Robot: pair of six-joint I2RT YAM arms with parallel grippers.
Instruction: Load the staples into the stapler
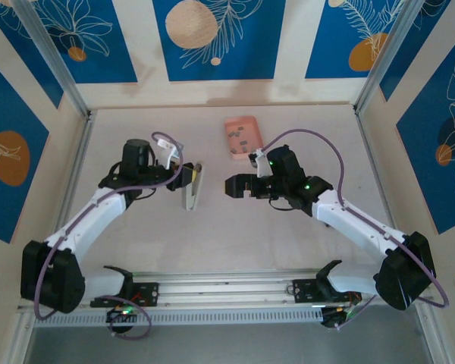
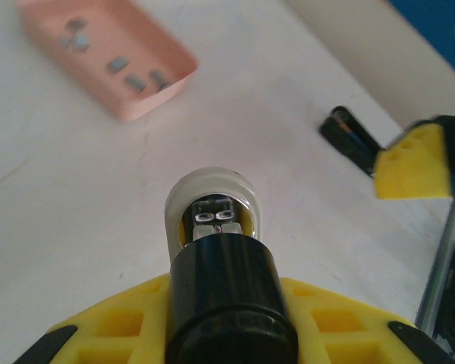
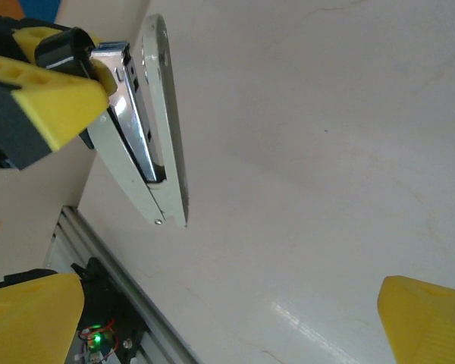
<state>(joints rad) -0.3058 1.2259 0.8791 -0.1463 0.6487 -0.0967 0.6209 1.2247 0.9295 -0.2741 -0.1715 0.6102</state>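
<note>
Holding the stapler (image 1: 191, 189) open near the middle of the table (image 1: 288, 235), with loading not yet begun.

The left pincer (image 1: 179, 176) is clenched on the stapler's black top bar and holds it up off the silver rail, while the pale base appears to rest on the table. The right pincer (image 1: 235, 186) hovers just beside the stapler, its jaws spread wide and carrying nothing. The pink tray (image 2: 140, 108) sits well apart on the far side, and the dark grey staples (image 2: 136, 81) lie loose inside it. As I judge it, opening is done; picking a strip, seating it in the rail and shutting the stapler all remain.
</note>
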